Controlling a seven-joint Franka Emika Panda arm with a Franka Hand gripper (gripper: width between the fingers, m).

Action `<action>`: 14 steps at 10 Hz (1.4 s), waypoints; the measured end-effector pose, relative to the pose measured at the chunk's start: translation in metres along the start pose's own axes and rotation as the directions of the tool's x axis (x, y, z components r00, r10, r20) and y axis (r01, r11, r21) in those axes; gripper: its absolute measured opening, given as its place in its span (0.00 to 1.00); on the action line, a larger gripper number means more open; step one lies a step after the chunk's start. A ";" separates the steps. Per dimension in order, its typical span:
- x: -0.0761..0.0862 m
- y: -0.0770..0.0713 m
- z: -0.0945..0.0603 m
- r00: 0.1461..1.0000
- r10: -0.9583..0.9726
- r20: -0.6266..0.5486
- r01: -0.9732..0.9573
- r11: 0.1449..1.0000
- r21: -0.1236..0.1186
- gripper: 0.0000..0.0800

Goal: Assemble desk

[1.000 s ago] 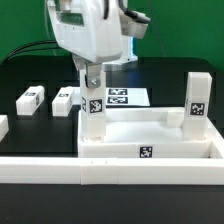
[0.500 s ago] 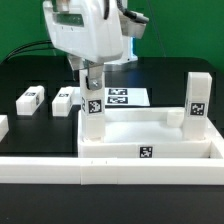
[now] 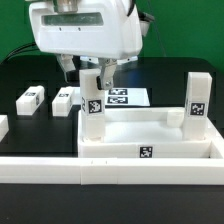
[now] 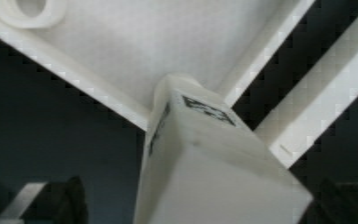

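Black table (image 3: 30,128), green backdrop. The tabletop (image 3: 150,137) lies below the gripper (image 3: 87,72), whose fingers stand spread either side of an upright corner leg (image 3: 93,108) (apparently not touching it). The plastic is probably stiff, light and slick, so grip the leg's flat sides near its top.

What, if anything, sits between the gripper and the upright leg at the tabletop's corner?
Nothing visible. The gripper sits right over the upright leg, with its jaws open on either side of the leg's top. The wrist view shows only the leg between them.
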State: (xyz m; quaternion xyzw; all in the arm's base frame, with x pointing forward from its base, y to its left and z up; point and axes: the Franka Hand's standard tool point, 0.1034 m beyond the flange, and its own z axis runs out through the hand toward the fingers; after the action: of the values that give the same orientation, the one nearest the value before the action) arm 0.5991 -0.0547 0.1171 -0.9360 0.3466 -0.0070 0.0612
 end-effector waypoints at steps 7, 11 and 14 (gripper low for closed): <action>-0.005 -0.005 0.002 0.788 -0.616 0.006 0.616 0.788 -0.012 0.81; -0.003 -0.002 0.003 0.564 -0.825 0.021 0.825 0.564 -0.027 0.49; -0.003 -0.001 0.003 0.577 -0.816 0.021 0.816 0.577 -0.027 0.36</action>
State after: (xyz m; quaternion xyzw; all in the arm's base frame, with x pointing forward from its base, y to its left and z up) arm 0.5978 -0.0512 0.1143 -0.9915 -0.1225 -0.0256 0.0364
